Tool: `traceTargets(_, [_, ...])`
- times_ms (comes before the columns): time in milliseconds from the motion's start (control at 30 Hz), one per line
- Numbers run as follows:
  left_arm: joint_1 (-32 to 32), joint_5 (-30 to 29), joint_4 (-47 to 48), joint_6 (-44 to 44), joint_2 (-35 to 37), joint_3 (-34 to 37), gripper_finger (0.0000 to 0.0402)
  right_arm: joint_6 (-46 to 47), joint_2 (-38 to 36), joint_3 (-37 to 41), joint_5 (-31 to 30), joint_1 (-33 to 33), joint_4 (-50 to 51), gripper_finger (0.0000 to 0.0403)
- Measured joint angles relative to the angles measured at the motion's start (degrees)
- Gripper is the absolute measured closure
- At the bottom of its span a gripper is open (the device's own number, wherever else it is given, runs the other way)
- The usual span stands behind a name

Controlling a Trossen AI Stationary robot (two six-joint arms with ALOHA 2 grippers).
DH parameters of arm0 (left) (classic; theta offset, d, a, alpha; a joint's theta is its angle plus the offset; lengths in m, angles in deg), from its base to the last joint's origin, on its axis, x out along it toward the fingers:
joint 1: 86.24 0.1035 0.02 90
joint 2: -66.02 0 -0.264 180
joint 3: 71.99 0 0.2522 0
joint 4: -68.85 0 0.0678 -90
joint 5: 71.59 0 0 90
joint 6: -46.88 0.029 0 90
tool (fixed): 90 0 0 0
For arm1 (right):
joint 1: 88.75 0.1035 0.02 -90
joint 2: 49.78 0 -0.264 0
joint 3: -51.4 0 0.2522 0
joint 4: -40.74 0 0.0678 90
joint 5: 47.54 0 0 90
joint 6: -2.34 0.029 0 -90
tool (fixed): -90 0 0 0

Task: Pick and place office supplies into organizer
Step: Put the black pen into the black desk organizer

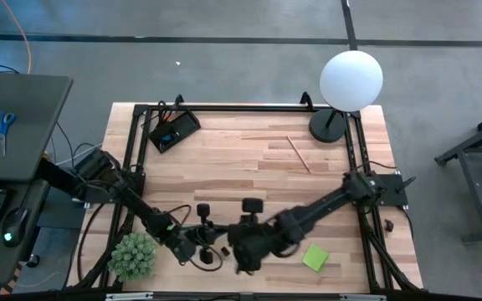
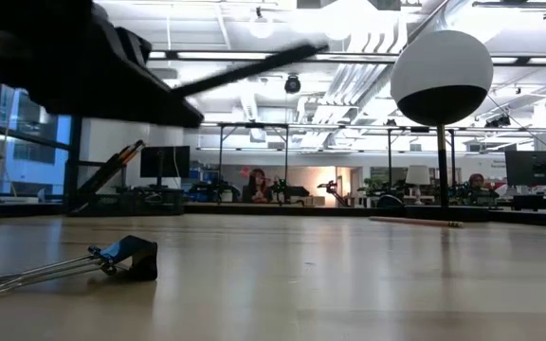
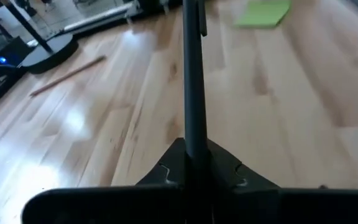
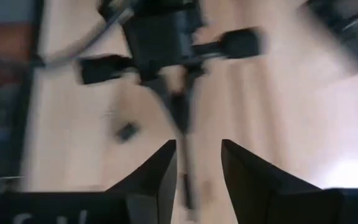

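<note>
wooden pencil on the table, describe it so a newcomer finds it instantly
Start at the white globe lamp in the table's far right corner, seen from above. Just left of its round black base, a thin wooden pencil lies diagonally on bare wood. It lies alone, away from both grippers, the green sticky-note pad and the organizer.

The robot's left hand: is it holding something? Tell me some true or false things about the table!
1. The left hand is shut on a black pen. True.
2. The right hand is holding the pen too. False: its fingers stand apart, and the pen is not gripped between them.
3. The green sticky pad lies in the organizer. False: it lies on the table near the front edge, far from the organizer.
4. A wooden pencil lies on the table near the lamp. True.
5. A binder clip lies on the table. True.
</note>
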Motion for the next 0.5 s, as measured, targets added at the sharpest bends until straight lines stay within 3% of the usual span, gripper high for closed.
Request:
traceTargets(67, [-0.58,0.25,-3.47,0.39,1.39,1.95,0.0394,0.27,-1.33,1.6,-6.86,1.34,-0.81,0.0289])
traceTargets(133, [-0.54,2.23,-7.08,0.88,3.32,4.31,0.0393,1.96,-1.69,2.11,-8.81,1.85,0.07,0.0292])
traceTargets(367, [-0.45,14.07,-26.75,6.39,9.51,13.37,0.0394,-0.59,-1.91,7.06,-8.09,0.98,-6.89,0.0313])
traceTargets(500, [-0.46,16.77,-34.74,6.83,10.59,17.84,0.0393,-3.84,-1.91,9.61,-7.49,0.16,-11.59,0.0323])
